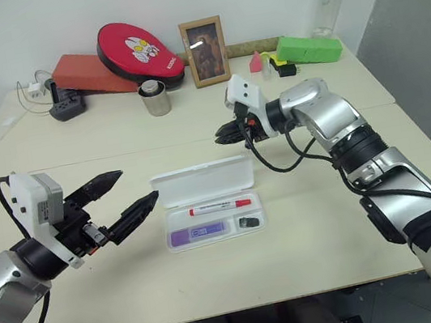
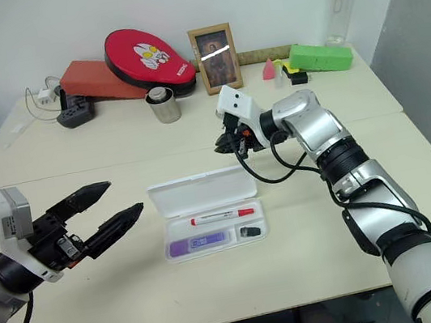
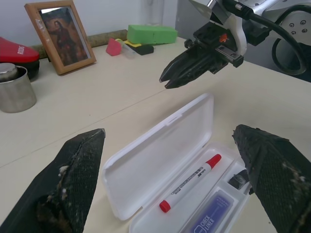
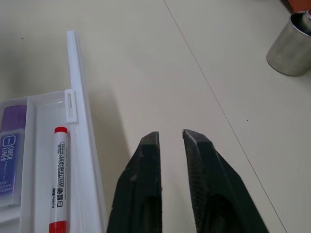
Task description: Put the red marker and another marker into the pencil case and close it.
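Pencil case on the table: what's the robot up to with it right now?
Both markers are already in the open pencil case: the red marker in the far slot, the purple marker in the near one, beside a small black item. The lid stands open, so closing remains. The right gripper hovers shut, holding nothing, just behind the lid. The left gripper is open and empty, left of the case.
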Tool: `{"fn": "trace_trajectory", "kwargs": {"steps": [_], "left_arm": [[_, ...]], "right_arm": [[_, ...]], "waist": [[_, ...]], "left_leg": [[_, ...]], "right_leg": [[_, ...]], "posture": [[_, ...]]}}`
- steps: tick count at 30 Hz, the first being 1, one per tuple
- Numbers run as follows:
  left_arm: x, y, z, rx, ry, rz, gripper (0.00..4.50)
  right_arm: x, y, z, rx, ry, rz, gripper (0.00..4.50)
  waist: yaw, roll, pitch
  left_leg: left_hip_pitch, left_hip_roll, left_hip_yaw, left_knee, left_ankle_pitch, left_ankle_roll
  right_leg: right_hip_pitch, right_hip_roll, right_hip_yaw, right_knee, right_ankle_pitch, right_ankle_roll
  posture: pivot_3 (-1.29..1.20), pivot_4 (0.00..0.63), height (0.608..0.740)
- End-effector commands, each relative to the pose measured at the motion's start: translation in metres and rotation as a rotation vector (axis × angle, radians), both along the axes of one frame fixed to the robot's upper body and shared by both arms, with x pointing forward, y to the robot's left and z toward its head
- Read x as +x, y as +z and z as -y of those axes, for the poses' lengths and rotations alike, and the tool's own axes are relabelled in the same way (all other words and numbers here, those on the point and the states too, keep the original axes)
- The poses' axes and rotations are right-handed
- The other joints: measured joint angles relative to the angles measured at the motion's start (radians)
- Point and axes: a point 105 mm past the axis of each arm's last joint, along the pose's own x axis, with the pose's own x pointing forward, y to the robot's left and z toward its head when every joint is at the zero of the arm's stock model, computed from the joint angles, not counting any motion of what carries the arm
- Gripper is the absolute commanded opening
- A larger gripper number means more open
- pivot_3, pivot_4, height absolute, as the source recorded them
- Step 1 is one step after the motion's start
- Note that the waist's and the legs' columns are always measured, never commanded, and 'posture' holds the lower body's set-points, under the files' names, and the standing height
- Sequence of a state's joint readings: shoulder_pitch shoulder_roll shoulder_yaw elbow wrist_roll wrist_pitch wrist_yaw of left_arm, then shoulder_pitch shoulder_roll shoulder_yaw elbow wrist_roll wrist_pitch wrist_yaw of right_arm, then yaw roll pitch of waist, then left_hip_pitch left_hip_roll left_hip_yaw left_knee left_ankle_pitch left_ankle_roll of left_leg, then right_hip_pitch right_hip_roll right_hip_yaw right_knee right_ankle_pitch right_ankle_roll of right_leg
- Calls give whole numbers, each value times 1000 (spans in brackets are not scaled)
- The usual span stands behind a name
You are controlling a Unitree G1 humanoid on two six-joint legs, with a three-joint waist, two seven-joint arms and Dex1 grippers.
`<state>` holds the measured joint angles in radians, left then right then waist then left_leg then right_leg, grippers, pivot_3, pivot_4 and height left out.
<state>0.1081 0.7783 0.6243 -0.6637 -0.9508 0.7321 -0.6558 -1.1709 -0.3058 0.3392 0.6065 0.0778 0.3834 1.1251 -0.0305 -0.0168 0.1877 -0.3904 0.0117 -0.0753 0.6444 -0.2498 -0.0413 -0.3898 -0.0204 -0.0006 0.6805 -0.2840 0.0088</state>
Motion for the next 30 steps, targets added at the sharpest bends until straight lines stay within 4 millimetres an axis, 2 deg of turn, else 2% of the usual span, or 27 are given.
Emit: {"fn": "trace_trajectory", "kwargs": {"steps": [1,7,10,16,22,25,30], "left_arm": [[-5,10,4,16,-15,41,4500],[-5,9,5,16,-18,34,4500],[-6,7,6,24,-30,20,4500],[-13,3,15,58,-108,-16,4500],[-22,-8,19,134,-206,-99,4500],[-28,-22,16,205,-249,-175,4500],[-25,-22,12,215,-254,-177,4500]], "right_arm": [[-5,9,-5,0,43,36,8],[-9,4,-6,-25,71,32,8],[-20,-5,-7,-69,130,41,8],[-57,-17,-6,-115,273,29,8],[-70,-30,-1,-153,294,14,8],[-78,-45,1,-186,297,4,8],[-76,-74,1,-240,247,-11,8]], "waist": [[0,0,0],[0,0,0],[0,0,0],[1,0,0],[0,0,0],[0,0,0],[0,1,0]], "left_leg": [[0,0,0,0,0,0],[0,0,0,0,0,0],[0,0,0,0,0,0],[0,0,-1,0,0,0],[1,0,-1,-1,0,0],[1,0,0,-1,0,0],[1,0,-1,-1,0,0]], "right_leg": [[0,0,0,0,0,0],[0,0,0,0,0,0],[0,0,0,0,0,0],[0,0,0,0,0,0],[0,0,0,0,0,0],[0,0,0,0,-1,-1],[0,0,0,0,-1,-1]], "posture": [[0,150,740],[0,150,740],[0,150,740],[0,150,740],[0,150,740],[0,150,740],[0,150,740]]}}
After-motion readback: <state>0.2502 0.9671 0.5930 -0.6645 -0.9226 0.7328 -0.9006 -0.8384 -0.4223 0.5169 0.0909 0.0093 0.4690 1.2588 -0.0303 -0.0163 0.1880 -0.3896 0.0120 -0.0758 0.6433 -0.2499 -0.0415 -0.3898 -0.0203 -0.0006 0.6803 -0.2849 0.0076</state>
